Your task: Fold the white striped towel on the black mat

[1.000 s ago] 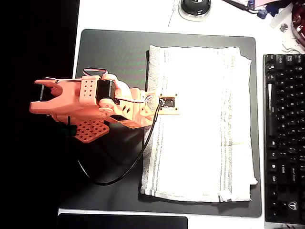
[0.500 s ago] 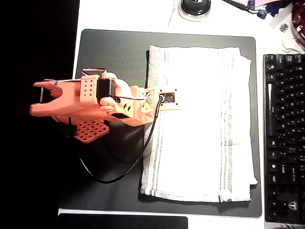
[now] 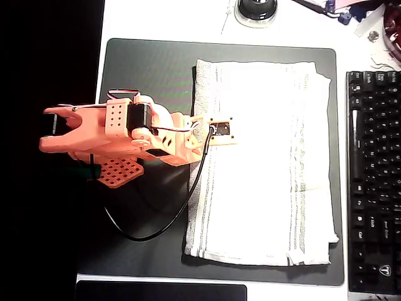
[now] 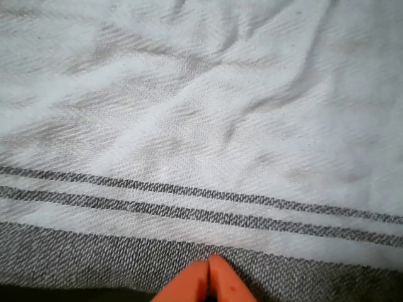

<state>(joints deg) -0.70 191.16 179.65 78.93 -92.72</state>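
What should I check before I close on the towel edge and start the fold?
1. Towel lies flat on the mat: ok, only slightly rumpled.
2. Gripper at the towel's left edge in the overhead view: ok, tips over the grey border band.
3. Jaws open to take cloth: not ok, the tips are together in the wrist view.
4. Cloth already pinched: cannot tell.
5. Black cable off the towel: not ok, it crosses the left edge.
6. Keyboard off the mat: ok.
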